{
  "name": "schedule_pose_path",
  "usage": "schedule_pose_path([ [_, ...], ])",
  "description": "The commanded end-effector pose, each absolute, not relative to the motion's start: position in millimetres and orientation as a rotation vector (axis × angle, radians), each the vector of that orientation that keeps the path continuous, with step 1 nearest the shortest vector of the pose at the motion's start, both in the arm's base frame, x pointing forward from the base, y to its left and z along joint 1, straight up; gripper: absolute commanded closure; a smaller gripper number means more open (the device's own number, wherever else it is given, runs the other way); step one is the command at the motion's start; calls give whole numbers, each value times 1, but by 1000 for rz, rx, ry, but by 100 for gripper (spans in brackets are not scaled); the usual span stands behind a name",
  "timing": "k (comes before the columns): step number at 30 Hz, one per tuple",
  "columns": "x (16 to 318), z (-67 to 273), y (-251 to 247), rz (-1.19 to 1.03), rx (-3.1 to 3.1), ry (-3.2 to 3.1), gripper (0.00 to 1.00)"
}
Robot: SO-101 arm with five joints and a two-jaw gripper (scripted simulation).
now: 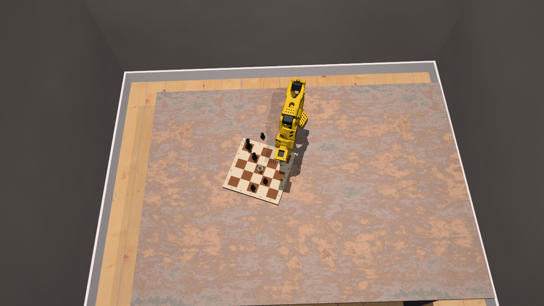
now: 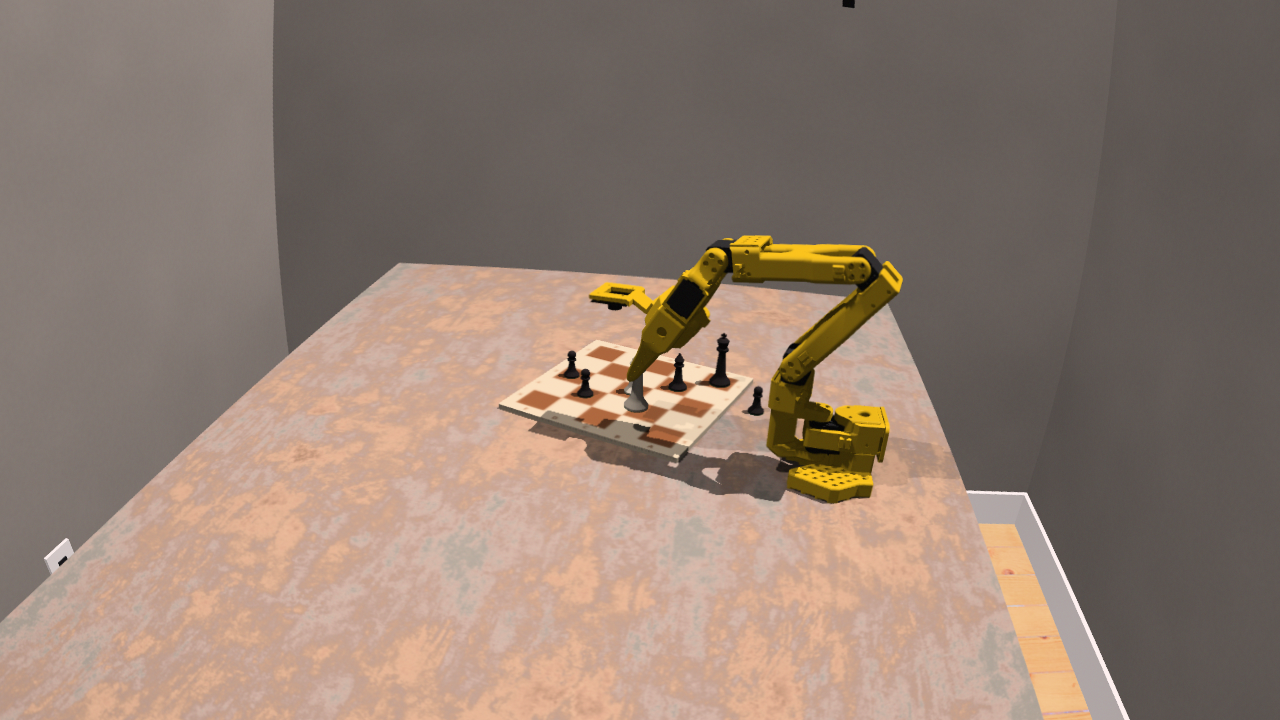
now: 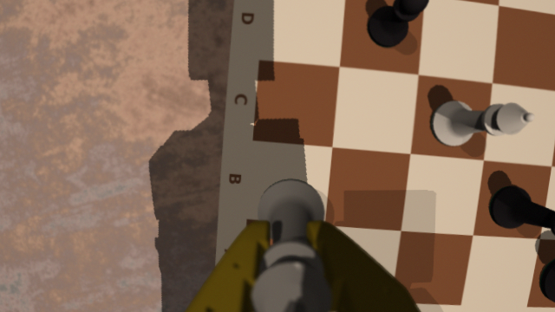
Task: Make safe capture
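The chessboard (image 1: 256,171) lies in front of the arm's base, and it also shows in the side view (image 2: 626,394). My gripper (image 3: 288,243) is shut on a white piece (image 3: 291,210), gripping it below its head. The piece hangs upright with its base over the light edge square by the letter B; it also shows in the side view (image 2: 635,395). A white bishop (image 3: 477,123) stands on a dark square in row C. Black pieces (image 1: 253,156) (image 1: 264,180) (image 1: 252,187) and a tall black piece (image 2: 720,360) stand on the board.
One black pawn (image 2: 755,401) stands upright on the table between the board and the arm's base (image 2: 827,447); it also shows from above (image 1: 262,135). A white-rimmed wall and wooden floor border the table at the far and left sides.
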State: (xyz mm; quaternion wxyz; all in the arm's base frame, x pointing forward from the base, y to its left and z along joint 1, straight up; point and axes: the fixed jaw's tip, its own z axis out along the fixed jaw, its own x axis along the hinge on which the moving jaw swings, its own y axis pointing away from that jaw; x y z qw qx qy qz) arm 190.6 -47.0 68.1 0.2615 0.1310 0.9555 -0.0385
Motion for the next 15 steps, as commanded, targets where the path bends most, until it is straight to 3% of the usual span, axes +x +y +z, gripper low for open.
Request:
schedule_pose_path([
  [1, 190, 82, -49, -110, 360, 2576, 100],
  [15, 190, 108, -49, -110, 360, 2576, 100],
])
